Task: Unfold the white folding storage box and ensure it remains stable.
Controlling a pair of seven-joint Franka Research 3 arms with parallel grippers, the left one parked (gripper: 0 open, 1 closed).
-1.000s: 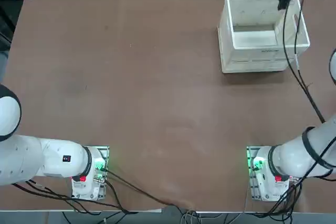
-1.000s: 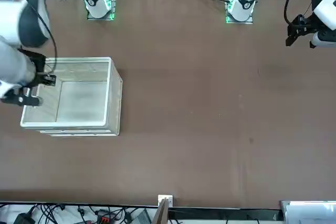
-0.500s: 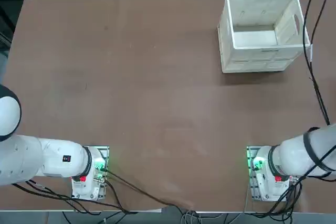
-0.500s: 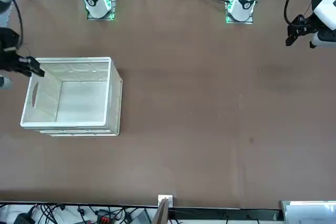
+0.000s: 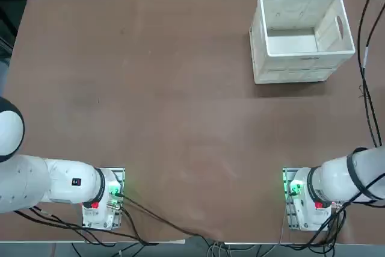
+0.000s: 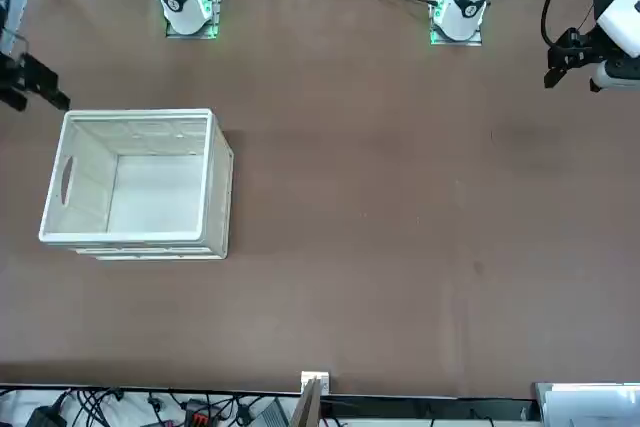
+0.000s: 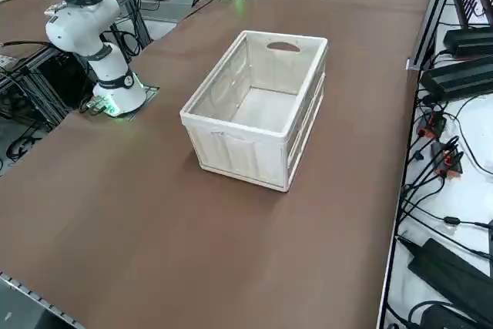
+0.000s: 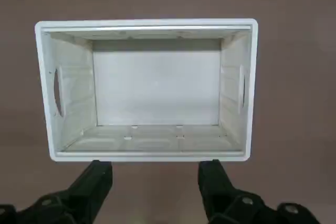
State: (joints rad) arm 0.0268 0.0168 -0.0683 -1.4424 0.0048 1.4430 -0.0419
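Fingers (image 8: pixel 93 190) spread wide apart, right gripper (image 8: pixel 155 167) hung above table (image 5: pixel 180 100) beside crate, holding nothing, white folding storage box (image 5: pixel 301 64) stood unfolded, four walls upright, open top up, on table's far right area.

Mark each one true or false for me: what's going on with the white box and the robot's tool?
1. The white box is folded flat. False: its walls stand up all the way round.
2. The box's open side faces up. True.
3. The right tool is holding the box's rim. False: the tool is off the box, holding nothing, with its fingers spread wide apart.
4. The box has an oval handle hole in an end wall. True.
5. The box is full of toys. False: nothing is inside, and you can see its bare floor.
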